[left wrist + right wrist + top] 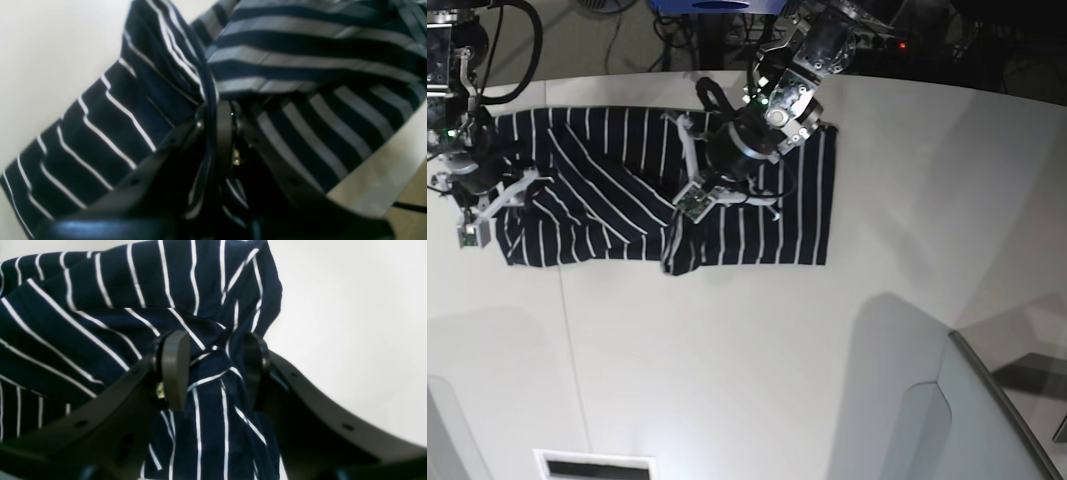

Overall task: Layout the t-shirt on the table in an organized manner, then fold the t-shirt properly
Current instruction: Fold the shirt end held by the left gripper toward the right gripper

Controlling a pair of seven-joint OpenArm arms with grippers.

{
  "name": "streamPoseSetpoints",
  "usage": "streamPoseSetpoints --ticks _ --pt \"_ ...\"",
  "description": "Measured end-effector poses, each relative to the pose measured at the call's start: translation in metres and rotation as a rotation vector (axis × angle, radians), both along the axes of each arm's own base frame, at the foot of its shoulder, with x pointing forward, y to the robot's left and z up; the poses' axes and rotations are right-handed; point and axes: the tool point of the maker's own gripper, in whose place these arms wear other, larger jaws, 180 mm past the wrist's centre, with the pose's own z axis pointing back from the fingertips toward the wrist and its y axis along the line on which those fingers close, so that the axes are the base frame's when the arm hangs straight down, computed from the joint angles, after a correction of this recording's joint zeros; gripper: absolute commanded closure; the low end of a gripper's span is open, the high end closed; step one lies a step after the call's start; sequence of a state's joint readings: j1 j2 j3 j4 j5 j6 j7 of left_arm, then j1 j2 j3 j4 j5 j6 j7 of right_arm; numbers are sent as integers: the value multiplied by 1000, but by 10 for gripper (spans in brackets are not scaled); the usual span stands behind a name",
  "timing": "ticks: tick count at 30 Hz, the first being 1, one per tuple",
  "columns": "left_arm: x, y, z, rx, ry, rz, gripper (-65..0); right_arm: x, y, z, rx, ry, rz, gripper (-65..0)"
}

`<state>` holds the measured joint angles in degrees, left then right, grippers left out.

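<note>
We see wide bare worktop [727, 360] in front of the t-shirt [607, 205], where a gripper can pass freely. At the right front, a grey panel [992, 410] blocks the corner.

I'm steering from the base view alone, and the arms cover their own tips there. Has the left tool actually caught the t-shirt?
Observer: Yes. In the left wrist view, the left tool is shut on a thin raised fold of the t-shirt.
Operator: And the right tool?
Observer: The right tool has its jaws partly apart. A bunched wad of striped cloth fills the gap, but the pads do not press against it.
Operator: Where on the shirt is that wad?
Observer: Close to a cloth edge. In the right wrist view, bare table shows just beyond it.
</note>
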<state>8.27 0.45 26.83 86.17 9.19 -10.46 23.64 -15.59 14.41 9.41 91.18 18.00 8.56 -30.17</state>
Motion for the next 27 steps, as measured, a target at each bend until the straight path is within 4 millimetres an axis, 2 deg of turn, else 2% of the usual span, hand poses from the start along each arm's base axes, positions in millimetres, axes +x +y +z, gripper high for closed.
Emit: streamPoseSetpoints --ticks 7,22,24,27 --pt "-4 7 -16 36 38 -2 0 0 0 0 0 0 0 -251" --pt "-8 11 -25 70 77 0 -7 0 0 0 0 1 0 -251" --pt "-8 12 -24 76 81 1 -86 0 0 0 0 0 1 -251" --pt "-4 9 -12 66 52 -7 -186 0 0 0 0 1 1 -251"
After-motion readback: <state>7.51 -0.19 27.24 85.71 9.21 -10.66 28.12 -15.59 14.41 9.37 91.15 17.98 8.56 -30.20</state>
